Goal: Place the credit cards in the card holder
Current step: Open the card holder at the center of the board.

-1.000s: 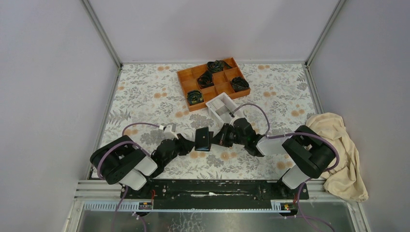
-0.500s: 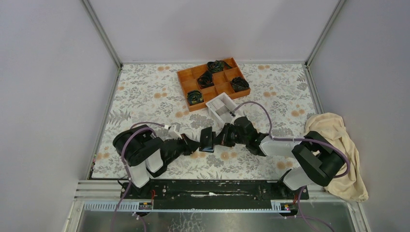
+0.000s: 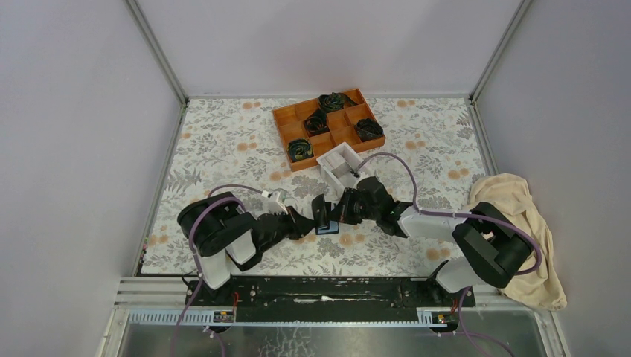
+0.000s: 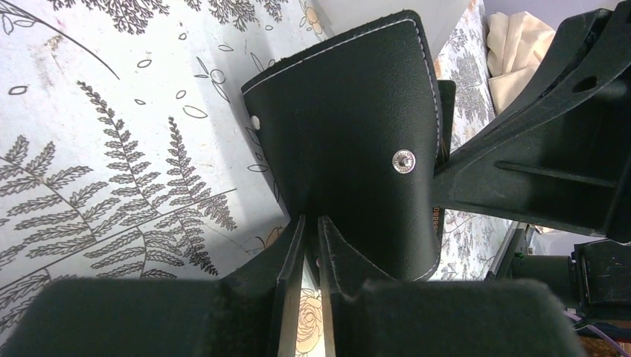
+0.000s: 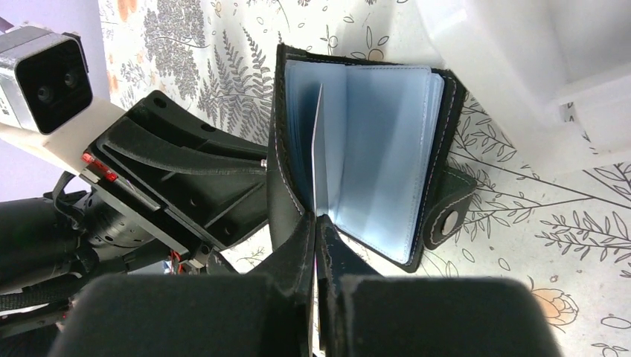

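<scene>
The left gripper [image 4: 312, 220] reaches in from the left over the flowered table [image 3: 223, 141]. Its fingers stand almost together and pinch the lower edge of the black cover of the card holder [image 4: 350, 149]. A small metal snap [image 4: 403, 161] shows on that cover. The card holder sits just above the table, near the front and about midway between the two arms. It is opened like a book, with its pale blue pockets [image 5: 387, 149] facing the right arm.

The right gripper [image 5: 315, 219] meets it from the other side. Its fingers are closed tight on a thin pale credit card [image 5: 318, 149]. The card stands edge-on among the blue pockets, close to the fold. How far it sits in a pocket cannot be told.

Just behind the card holder lies a white open box [image 3: 341, 165]. Farther back is an orange tray [image 3: 292, 114] with compartments, and four of them hold dark rolled things [image 3: 300, 149]. At the far right a cream cloth [image 3: 521, 223] lies crumpled beside the right arm's base.
</scene>
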`<move>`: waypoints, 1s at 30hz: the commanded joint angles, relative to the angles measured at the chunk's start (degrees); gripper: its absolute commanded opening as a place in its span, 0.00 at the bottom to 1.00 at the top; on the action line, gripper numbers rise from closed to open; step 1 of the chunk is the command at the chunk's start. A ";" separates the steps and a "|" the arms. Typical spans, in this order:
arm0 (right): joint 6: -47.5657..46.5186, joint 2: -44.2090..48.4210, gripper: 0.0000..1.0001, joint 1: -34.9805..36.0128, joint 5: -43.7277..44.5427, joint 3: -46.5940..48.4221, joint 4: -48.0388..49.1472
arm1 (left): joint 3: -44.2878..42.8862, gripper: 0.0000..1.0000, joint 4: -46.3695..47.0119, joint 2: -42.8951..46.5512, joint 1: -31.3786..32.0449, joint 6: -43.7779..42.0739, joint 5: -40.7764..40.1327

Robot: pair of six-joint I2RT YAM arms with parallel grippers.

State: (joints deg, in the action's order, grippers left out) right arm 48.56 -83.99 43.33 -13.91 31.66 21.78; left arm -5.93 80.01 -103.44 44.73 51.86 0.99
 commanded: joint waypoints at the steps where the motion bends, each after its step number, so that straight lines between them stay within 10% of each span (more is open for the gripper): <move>1: -2.31 1.17 0.00 2.10 2.75 3.38 -1.48 | -1.36 0.21 0.18 1.62 2.65 -0.88 5.12; 13: -8.04 -0.21 0.00 6.90 11.23 11.40 -13.20 | 2.84 0.40 -15.96 17.33 2.65 -3.34 -1.37; 30: -11.99 -7.66 0.00 16.69 25.90 23.86 -26.82 | 3.30 0.42 -45.00 44.63 2.69 -5.58 -12.11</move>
State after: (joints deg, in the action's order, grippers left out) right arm 37.71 -90.13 57.69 7.20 52.01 -1.69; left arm -2.74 41.74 -63.48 46.96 47.62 -6.98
